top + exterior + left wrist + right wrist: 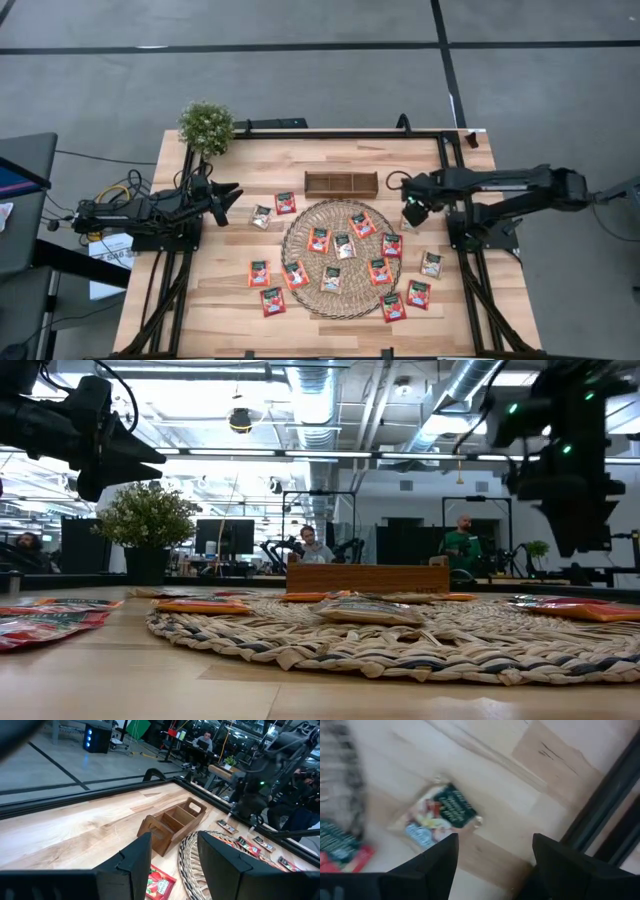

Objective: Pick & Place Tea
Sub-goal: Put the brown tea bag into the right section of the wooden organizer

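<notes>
- Sixteen or so tea sachets lie flat in the lower middle of the high view, about half of them on the round woven mat, the rest on the bare counter around its rim.
- Two arms hang clear of the counter; neither carries a sachet, so the picking step has not yet produced a grip.
- Left tool, at the left of the high view, sits with its prongs apart and empty, pointed toward the mat; its wrist view looks past them at a red sachet beside the mat's edge, a likely next target.
- Right tool, right of centre in the high view, hangs with prongs apart over the bare wood beyond the mat's right edge; its wrist view shows one sachet on bare wood below, not touched.
- Wooden tray stands just above the mat, its compartments empty, probably the drop-off place.
- Potted plant occupies the counter's upper left corner, out of the way.
</notes>
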